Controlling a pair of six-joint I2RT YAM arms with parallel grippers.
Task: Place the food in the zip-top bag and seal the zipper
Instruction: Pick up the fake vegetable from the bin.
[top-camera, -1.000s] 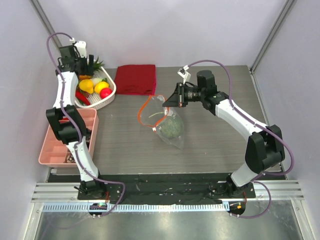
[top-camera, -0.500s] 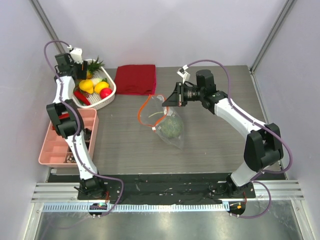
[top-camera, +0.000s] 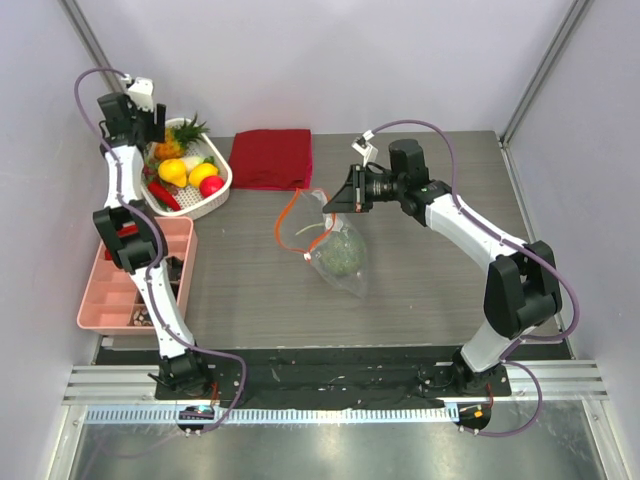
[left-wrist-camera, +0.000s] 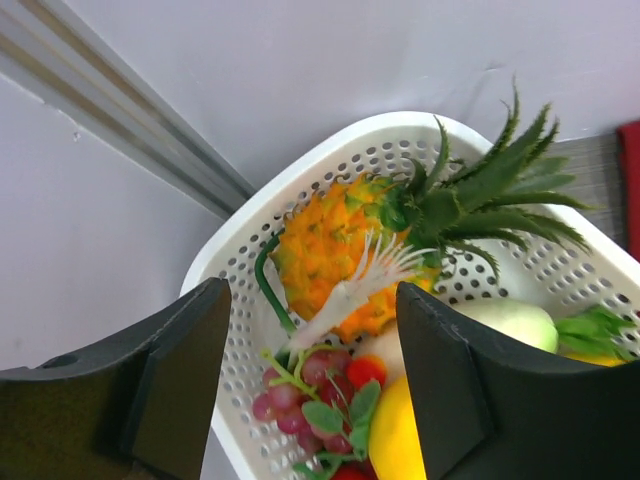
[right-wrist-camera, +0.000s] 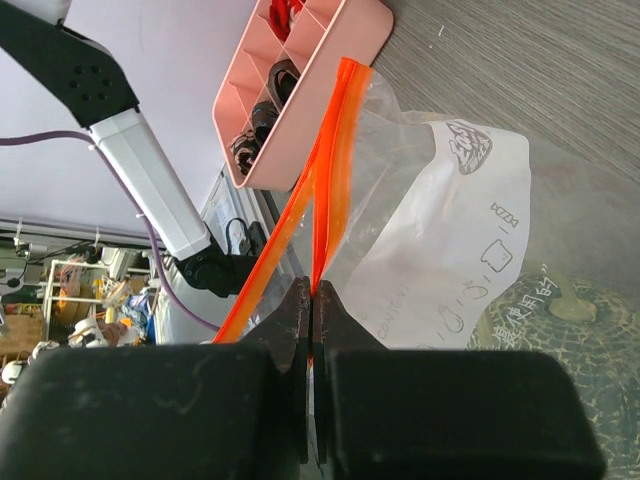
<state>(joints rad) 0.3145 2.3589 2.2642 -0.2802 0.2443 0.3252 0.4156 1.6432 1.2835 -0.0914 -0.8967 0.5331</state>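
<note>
The clear zip-top bag (top-camera: 322, 238) lies mid-table with the green netted melon (top-camera: 342, 256) inside. My right gripper (top-camera: 336, 203) is shut on the bag's orange-red zipper (top-camera: 289, 214) and holds the mouth edge up. The wrist view shows the jaws (right-wrist-camera: 313, 295) pinching the zipper (right-wrist-camera: 335, 140), with the melon (right-wrist-camera: 575, 345) behind the plastic. My left gripper (top-camera: 150, 124) is open and empty above the far left of the white basket (top-camera: 222, 190). Between its fingers (left-wrist-camera: 312, 300) I see a green onion (left-wrist-camera: 345, 292), a pineapple (left-wrist-camera: 325, 235), grapes (left-wrist-camera: 300, 395) and a yellow citrus (left-wrist-camera: 400, 435).
A folded dark red cloth (top-camera: 272, 158) lies behind the bag. A pink compartment tray (top-camera: 135, 275) sits at the left edge, in front of the basket. The basket also holds a red apple (top-camera: 211, 185) and a red chili (top-camera: 166, 198). Walls close the left, back and right.
My left gripper has moved back and to the left, near the basket's far left corner. The right gripper and the bag have barely moved.
</note>
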